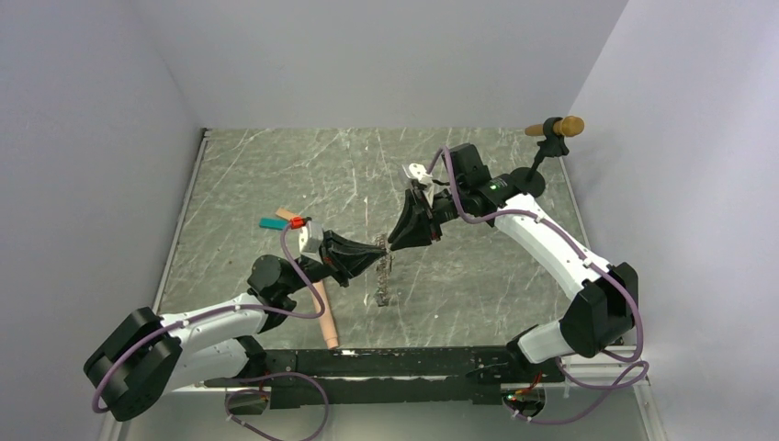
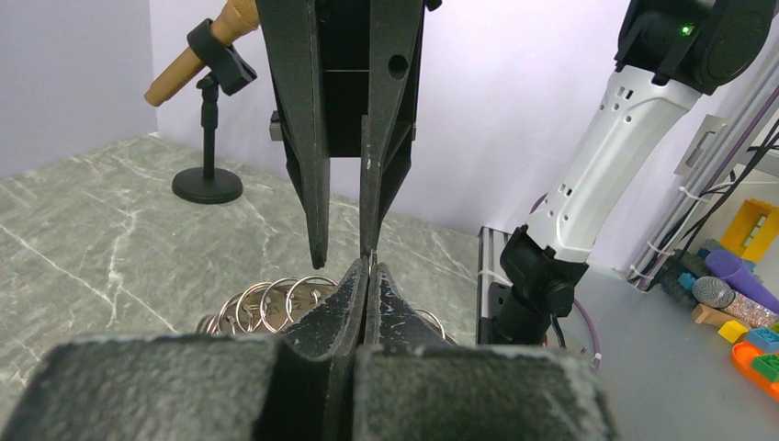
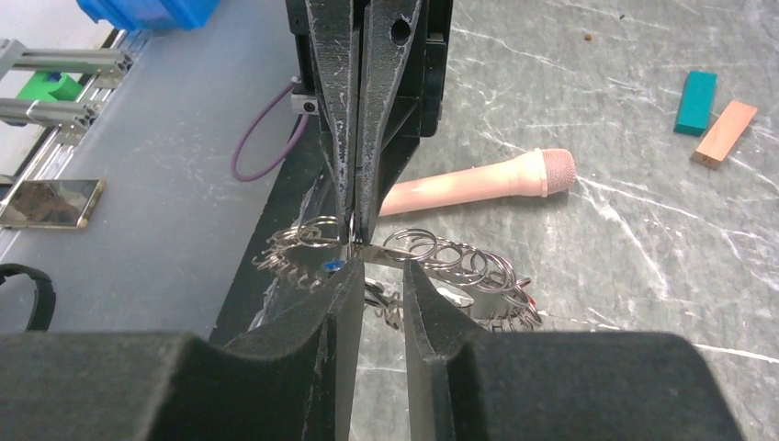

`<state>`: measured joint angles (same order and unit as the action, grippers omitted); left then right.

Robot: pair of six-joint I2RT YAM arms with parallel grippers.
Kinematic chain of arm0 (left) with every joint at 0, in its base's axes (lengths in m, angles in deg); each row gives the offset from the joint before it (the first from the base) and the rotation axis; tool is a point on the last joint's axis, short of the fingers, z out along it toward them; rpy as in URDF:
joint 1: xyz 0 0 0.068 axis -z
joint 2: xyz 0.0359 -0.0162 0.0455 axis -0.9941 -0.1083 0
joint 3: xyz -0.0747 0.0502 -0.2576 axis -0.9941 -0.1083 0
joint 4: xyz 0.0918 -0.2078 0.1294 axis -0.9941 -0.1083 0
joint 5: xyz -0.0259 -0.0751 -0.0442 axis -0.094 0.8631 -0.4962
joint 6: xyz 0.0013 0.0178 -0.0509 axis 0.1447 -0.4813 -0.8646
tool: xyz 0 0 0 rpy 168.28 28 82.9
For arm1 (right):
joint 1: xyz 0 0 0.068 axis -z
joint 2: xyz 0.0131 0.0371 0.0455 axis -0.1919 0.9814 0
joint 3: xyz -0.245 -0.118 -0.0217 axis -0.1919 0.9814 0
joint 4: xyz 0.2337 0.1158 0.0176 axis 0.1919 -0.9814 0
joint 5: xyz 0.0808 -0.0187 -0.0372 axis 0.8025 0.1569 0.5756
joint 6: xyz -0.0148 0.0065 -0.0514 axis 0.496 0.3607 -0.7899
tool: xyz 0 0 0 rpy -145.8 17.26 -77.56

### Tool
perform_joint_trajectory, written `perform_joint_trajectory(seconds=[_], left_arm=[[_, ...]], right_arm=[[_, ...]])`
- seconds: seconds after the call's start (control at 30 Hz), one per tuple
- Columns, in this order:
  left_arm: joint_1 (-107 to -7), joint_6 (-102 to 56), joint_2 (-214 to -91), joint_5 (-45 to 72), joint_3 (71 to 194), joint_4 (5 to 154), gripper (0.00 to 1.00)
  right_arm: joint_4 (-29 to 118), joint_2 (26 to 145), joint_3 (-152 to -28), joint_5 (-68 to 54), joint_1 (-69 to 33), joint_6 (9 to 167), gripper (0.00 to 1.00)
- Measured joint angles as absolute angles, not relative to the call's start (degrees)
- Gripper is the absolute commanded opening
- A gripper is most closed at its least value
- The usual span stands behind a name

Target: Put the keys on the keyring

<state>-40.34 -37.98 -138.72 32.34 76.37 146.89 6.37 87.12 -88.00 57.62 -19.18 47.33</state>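
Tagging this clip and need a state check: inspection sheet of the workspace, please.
surface: table, grey veined stone look
job's things: keyring, a bundle of metal rings gripped where the two hands meet, the rest hanging below; keys, one blue head shows among the rings, others too small to tell
clutter: peach cylinder, teal block and tan block lie on the table, apart from the rings
grippers: left hand shut on the keyring; right hand tip to tip with it, jaws apart by a narrow gap
cables: purple cable loops beside each arm
surroundings: microphone on a stand at the far right corner; plain walls
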Motion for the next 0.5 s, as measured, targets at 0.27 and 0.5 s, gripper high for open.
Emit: perform_joint_trajectory(seconds=[0.27,0.5], left_arm=[[-40.4,-37.9,-137.8,31.1,76.4,146.5,0.00],[-40.4,-37.8,-137.4,30.0,76.4,146.1,0.00]], right_arm=[[4.4,87.1,-88.0,58.7,-19.7,45.2,0.25],[3.7,87.1,-88.0,59.1,-20.1,44.3,0.22]])
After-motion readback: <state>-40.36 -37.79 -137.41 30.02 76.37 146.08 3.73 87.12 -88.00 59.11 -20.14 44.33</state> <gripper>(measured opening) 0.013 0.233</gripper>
